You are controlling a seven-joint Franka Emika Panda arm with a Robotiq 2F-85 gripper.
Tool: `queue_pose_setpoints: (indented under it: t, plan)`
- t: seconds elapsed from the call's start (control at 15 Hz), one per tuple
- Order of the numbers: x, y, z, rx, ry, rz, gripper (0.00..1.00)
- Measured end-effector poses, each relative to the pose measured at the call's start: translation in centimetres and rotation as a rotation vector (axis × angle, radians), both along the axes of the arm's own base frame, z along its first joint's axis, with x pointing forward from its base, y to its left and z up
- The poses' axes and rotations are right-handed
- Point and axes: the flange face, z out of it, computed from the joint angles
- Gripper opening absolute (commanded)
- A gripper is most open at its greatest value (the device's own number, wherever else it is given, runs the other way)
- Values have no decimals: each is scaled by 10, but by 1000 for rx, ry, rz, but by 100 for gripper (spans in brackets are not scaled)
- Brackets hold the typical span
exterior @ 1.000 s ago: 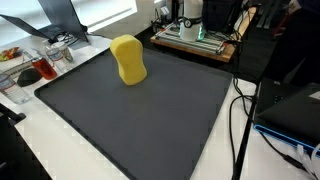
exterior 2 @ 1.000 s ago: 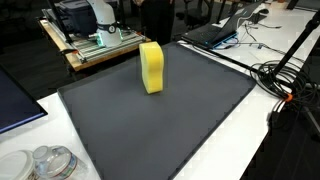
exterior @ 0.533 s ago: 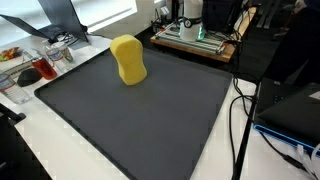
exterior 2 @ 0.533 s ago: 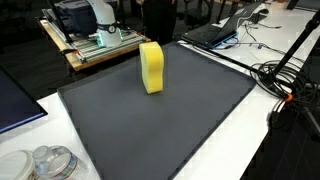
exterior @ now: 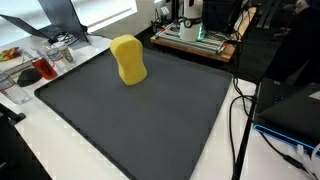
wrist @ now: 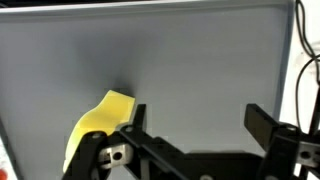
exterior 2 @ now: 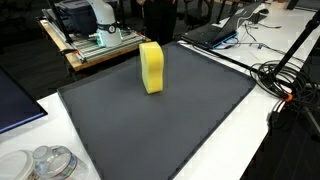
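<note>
A rounded yellow foam block (exterior: 128, 60) is being seen standing upright on a smooth, matte dark grey mat (exterior: 150, 115), upper left of centre in an exterior view. In the wrist view, the block (wrist: 95, 125) is being caught at the lower left, its soft curved corner just beside the left finger. The black gripper (wrist: 195, 122) is being held along the bottom edge with its 2 jaws spread wide; nothing is being gripped.
</note>
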Motion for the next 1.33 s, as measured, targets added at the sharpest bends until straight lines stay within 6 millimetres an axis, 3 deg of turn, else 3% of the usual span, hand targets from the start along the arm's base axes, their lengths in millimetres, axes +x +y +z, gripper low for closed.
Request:
queue_pose_setpoints:
  t: [0.73, 1.07, 1.33]
  plan:
    - [47, 51, -30, -425, -120, -275, 100]
    - [59, 66, -44, -482, -97, -297, 100]
    - [61, 63, -44, -467, -78, -293, 100]
